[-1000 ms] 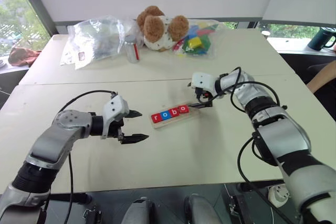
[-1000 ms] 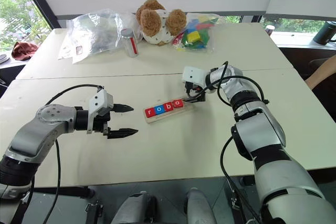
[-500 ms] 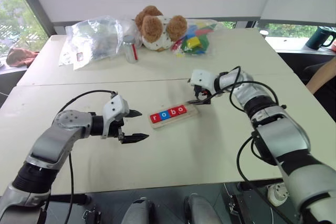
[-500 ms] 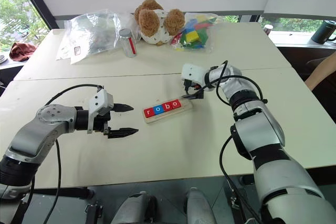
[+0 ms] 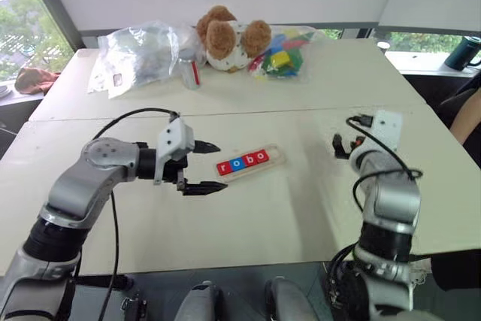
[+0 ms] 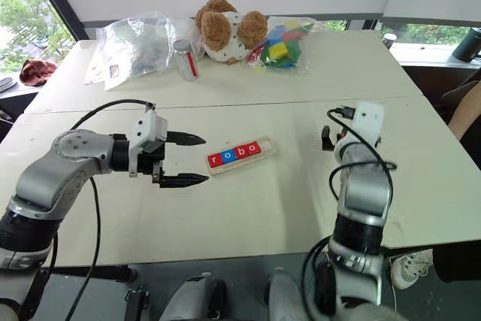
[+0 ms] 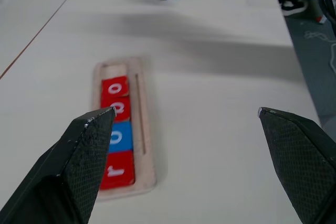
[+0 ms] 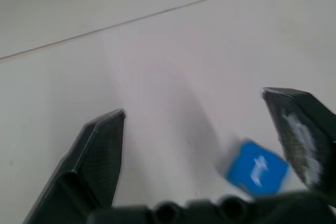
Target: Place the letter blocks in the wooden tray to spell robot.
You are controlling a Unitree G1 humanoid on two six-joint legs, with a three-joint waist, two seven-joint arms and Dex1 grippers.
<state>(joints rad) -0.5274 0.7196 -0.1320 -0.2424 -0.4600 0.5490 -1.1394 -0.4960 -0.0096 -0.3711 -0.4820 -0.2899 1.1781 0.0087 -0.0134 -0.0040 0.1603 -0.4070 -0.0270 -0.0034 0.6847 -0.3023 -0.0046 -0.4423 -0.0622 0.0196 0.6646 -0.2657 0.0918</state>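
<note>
While sitting on the bench (image 5: 248, 208), wooden tray (image 5: 249, 163) holding r, o, b, o blocks (image 5: 242, 162), end slot bare. Blue t block (image 8: 257, 172) lying between right fingers (image 8: 100, 156), spread. Left fingers (image 7: 84, 156) spread, hovering near tray.

The long narrow pale wooden tray (image 5: 249, 163) lies mid-table, with four red and blue square letter tiles (image 5: 241, 162) in its slot. A fifth, blue letter tile (image 8: 256, 173) lies on the table well to its right. Behind, near the far edge, sits a brown teddy bear (image 5: 228, 37), clear plastic bags (image 5: 143, 52) on either side.
</note>
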